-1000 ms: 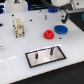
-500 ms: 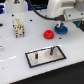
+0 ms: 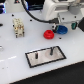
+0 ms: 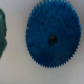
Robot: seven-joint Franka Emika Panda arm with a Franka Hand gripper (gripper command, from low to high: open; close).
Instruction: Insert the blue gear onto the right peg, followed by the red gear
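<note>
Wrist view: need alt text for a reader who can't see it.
A blue gear fills most of the blurry wrist view, seen face-on from directly above, with fine teeth around its rim and a small dark hole at its centre. It lies on a pale surface, and a dark object is cut off at one edge of the frame.

I'm looking at a robotics lab: a plain white bench (image 3: 15,50), a white robot arm (image 3: 55,9) with black cabling (image 3: 32,15), and a dark-framed peg fixture (image 3: 46,54) set out for testing.
</note>
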